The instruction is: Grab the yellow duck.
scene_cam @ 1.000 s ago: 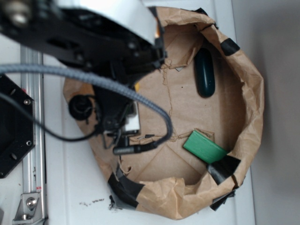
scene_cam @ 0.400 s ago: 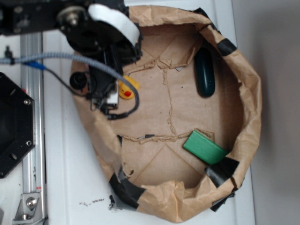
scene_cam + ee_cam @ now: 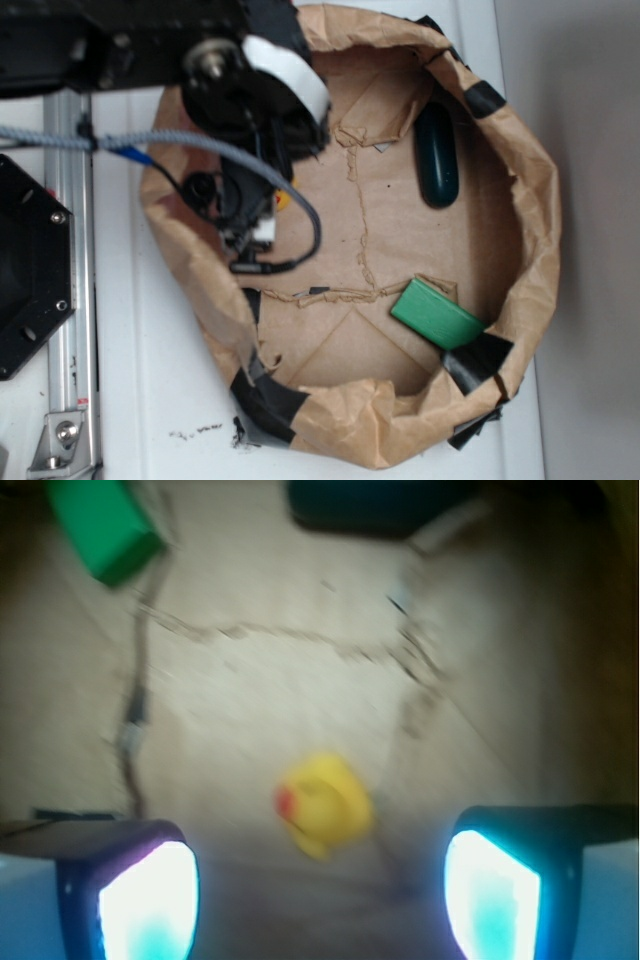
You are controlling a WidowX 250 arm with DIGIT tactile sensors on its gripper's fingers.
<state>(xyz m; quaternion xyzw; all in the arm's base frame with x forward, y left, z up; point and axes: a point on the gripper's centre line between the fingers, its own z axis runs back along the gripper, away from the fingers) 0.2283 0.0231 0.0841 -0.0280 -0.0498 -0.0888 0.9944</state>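
Brown paper floor point(image 3: 300, 680), yellow duck point(image 3: 322, 806) lower centre, gripper point(image 3: 320, 885) spread wide above it; descending off-centre could nudge it away.

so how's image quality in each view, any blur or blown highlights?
Wrist view: soft throughout, the yellow duck blurred, both finger pads glowing overexposed. Exterior view: paper bag fairly sharp, the arm blurred up close and hiding most of the duck.

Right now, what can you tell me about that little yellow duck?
The yellow duck is a small, rounded, glossy toy, likely rubber, with an orange-red beak. It sits free on the brown paper floor, between the open gripper fingers with nothing touching it. From the outside camera only a sliver shows beside the arm.
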